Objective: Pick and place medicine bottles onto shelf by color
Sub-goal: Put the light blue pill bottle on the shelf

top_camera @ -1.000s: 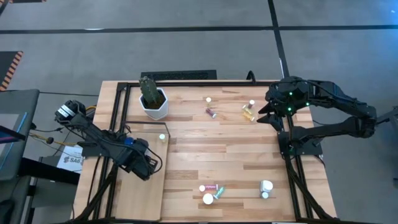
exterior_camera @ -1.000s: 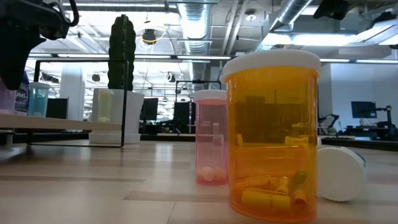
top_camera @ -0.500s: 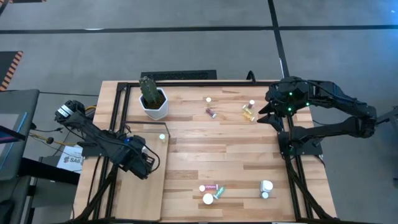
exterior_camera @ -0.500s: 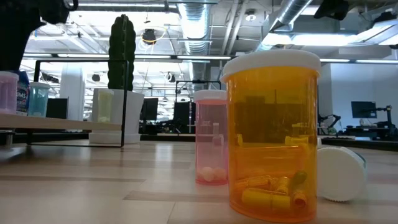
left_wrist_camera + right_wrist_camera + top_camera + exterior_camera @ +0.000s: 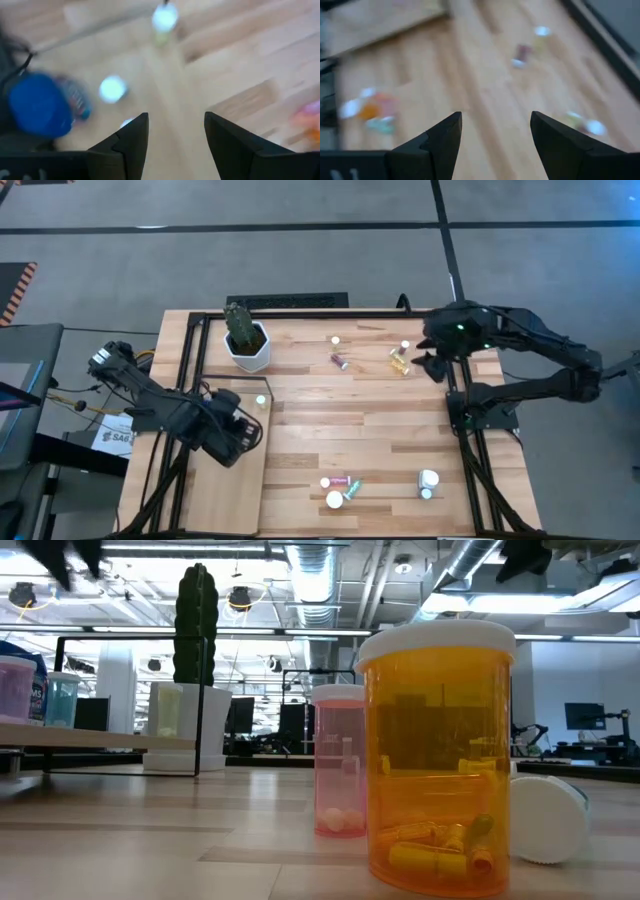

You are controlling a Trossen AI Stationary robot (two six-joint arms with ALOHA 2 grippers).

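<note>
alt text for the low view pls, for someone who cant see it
An amber medicine bottle with a white cap stands close up on the wooden table, a pink bottle behind it. A cactus in a white pot stands farther back.

A big robot lab: bare pipes (image 5: pixel 470 565) on the ceiling, computer screens (image 5: pixel 583 716) on desks, grey floor (image 5: pixel 300 260).

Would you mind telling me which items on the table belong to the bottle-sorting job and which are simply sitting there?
Part of the job:
- medicine bottles, scattered on the tabletop, such as the amber one and the cluster near the front edge
- shelf, the pale board on the left
- left gripper and right gripper, both open and empty

Just lying about:
- white plant pot with its cactus
</note>
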